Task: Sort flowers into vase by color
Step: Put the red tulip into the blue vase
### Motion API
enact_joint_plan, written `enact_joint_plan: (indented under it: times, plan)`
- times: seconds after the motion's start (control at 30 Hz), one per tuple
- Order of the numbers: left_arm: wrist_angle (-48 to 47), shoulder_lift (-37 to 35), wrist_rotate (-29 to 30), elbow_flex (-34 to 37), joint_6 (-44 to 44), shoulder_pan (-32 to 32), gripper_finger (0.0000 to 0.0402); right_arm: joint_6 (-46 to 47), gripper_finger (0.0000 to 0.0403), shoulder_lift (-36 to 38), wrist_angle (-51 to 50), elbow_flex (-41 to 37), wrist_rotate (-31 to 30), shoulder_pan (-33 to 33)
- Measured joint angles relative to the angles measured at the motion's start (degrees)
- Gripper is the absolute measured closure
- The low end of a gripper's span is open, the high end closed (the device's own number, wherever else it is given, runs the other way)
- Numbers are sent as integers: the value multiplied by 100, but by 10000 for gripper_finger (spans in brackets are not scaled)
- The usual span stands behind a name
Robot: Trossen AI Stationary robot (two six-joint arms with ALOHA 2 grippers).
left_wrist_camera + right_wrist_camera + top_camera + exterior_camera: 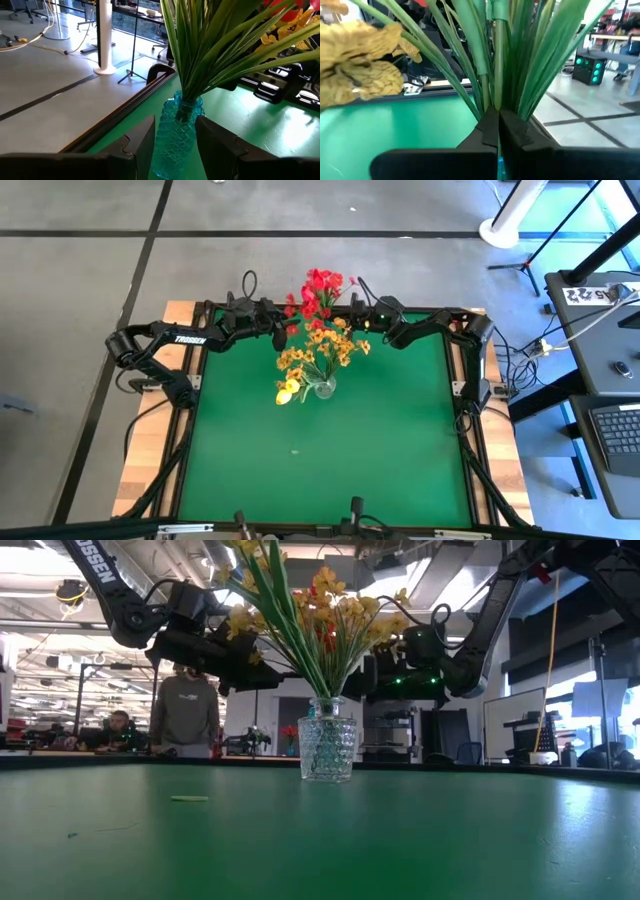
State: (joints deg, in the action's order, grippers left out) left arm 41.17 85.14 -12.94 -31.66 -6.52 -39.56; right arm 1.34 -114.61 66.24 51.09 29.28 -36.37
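Note:
At the table's far edge a blue-green glass vase (pixel 176 135) holds a bunch of red flowers (pixel 320 288) on long green stems (pixel 210 55). My left gripper (pixel 175 150) reaches it from the left, a finger on each side of the vase. My right gripper (pixel 498 125) comes from the right, shut at the foot of the stem bunch just over the vase mouth. Nearer the table's middle a clear glass vase (pixel 327 750) stands on its base with yellow flowers (pixel 318 348) in it. My left gripper has the blue-green vase's body (pixel 162 142) between its two fingers, about level, from the table's left. The vase is upright; its foot is cut off by the picture's edge. My right gripper is shut on one upright green stem (pixel 497 75) low down, near the vase mouth, about level and across the stem. The fingertips hide the place of contact.
A small green scrap (pixel 190 798) lies on the green table (pixel 380 460) left of the clear vase; the near half is open cloth. People (pixel 185 715) stand and sit in the room beyond the far edge.

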Motion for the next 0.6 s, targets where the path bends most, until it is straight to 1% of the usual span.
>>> enact_joint_plan:
  times: [0.17, 0.4, 0.5, 0.6]
  plan:
    - [-56, 0, 3, 0, 0, -2, 264, 435, 403, 0, -58, 0, 122, -3]
    - [-363, 0, 74, 0, 1, -4, 264, 653, 400, 20, -428, 11, 143, 2]
    - [-456, 0, 194, 0, 30, -4, 264, 722, 387, 22, -481, 9, 228, 2]
    - [-503, 0, 245, -1, 61, -4, 264, 722, 359, 19, -532, 6, 311, 2]
